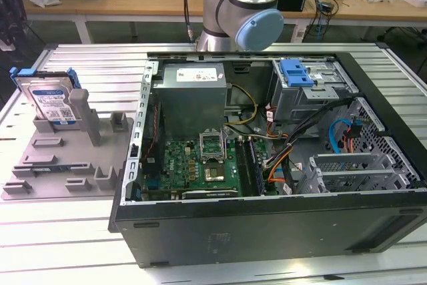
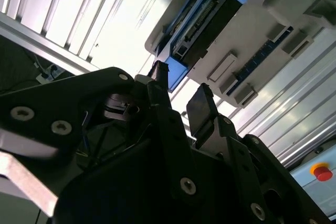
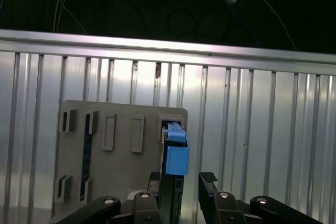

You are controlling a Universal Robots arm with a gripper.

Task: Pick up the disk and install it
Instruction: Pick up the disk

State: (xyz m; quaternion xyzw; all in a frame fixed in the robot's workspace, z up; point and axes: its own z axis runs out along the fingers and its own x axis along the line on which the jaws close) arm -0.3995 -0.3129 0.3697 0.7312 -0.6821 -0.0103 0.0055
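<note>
The disk (image 1: 53, 101) stands on edge, leaning in the grey fixture plate (image 1: 60, 165) at the exterior view's left. It is silver with a white-and-blue label and a blue frame. In the first wrist view I see the disk (image 3: 174, 158) edge-on, in line with the gap of my gripper (image 3: 180, 182) and beyond its black fingertips (image 3: 207, 178). In the second wrist view the gripper (image 2: 180, 90) is open with nothing between its fingers. There the disk (image 2: 205, 17) sits farther off on the fixture plate (image 2: 262, 30), untouched.
An open computer case (image 1: 267, 225) lies at the exterior view's right, holding a motherboard (image 1: 200, 165) and cables. A metal drive cage with a blue bracket (image 1: 297, 73) sits at its back. The arm's grey and blue joint (image 1: 243, 5) rises behind the case. Everything rests on a ribbed aluminium table (image 1: 80, 245).
</note>
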